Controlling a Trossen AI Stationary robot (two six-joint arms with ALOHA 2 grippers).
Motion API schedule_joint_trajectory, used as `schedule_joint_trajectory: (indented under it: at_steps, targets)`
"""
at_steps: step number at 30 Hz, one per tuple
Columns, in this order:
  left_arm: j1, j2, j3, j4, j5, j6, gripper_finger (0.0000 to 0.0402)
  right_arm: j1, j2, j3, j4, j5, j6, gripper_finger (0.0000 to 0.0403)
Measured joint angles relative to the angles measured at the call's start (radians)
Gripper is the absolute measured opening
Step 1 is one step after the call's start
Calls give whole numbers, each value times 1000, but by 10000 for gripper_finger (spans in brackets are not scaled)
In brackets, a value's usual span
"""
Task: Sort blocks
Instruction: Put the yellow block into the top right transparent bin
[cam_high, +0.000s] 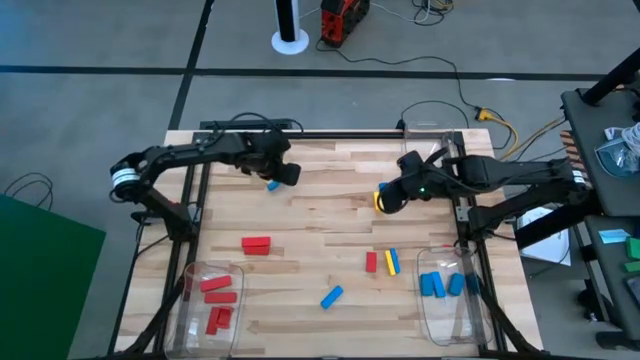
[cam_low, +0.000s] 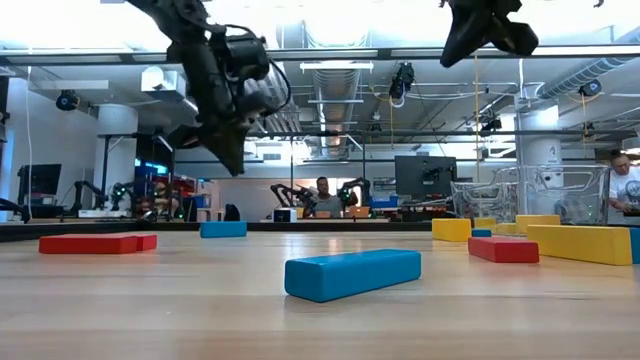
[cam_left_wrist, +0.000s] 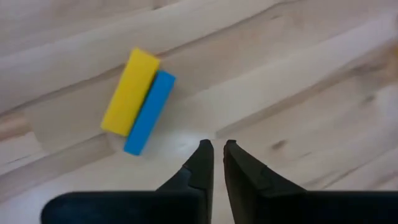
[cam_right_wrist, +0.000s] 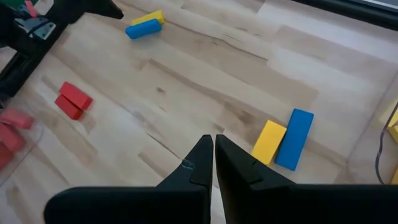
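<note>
My left gripper (cam_left_wrist: 217, 148) hangs shut above the table's far left part (cam_high: 289, 173), holding nothing. A yellow block (cam_left_wrist: 130, 92) and a blue block (cam_left_wrist: 150, 112) lie side by side on the wood just beyond its fingertips. My right gripper (cam_right_wrist: 213, 142) is shut and empty too, high over the far right part (cam_high: 384, 200). Another yellow block (cam_right_wrist: 268, 141) and blue block (cam_right_wrist: 295, 138) lie side by side near it. Closer to the near edge lie two red blocks (cam_high: 256, 245), a red block (cam_high: 371, 262), a yellow block (cam_high: 392, 262) and a blue block (cam_high: 331, 296).
A clear bin (cam_high: 190, 300) at the near left holds red blocks (cam_high: 216, 291). A clear bin (cam_high: 432, 322) at the near right holds blue blocks (cam_high: 441, 284). A third clear bin (cam_high: 430, 133) stands at the far right. Bare wood lies in the table's middle.
</note>
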Motion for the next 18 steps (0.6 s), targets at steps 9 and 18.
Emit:
schedule_joint_trajectory:
  at_steps: [9,18]
  targets:
    - [4,65,0,-27,-112,15,2,-4,12,0,-1,-1,-3,9]
    - [5,149,0,-23,-145,65,0,-4,12,0,0,0,-3,9]
